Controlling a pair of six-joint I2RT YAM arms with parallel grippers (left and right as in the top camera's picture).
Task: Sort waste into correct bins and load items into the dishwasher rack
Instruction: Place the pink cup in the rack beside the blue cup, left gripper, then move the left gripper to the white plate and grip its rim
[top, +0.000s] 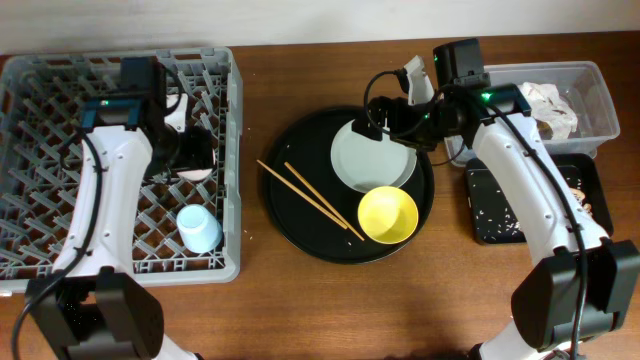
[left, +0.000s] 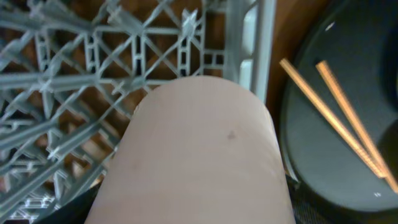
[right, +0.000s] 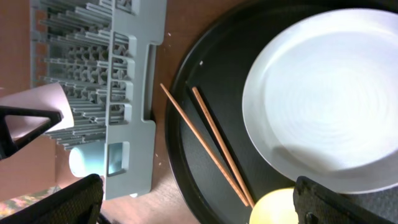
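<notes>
Gripping cup (left: 199, 149) in left gripper (top: 190, 155) above rack (top: 232, 150) at 9 o'clock, hovering right gripper (top: 372, 122) open and empty over plate (top: 365, 165) at 1 o'clock; probably risks toppling cup if released tilted.

From here I see the rack (top: 233, 180) as matt grey moulded plastic. The pink cup (left: 199, 155) looks smooth and matt. The chopsticks (top: 305, 199) are bare, finely grained wood. The round black tray (top: 290, 225) has a slight sheen, the plate (top: 370, 165) a smooth, soft gloss. The table (top: 300, 310) is brown wood.
</notes>
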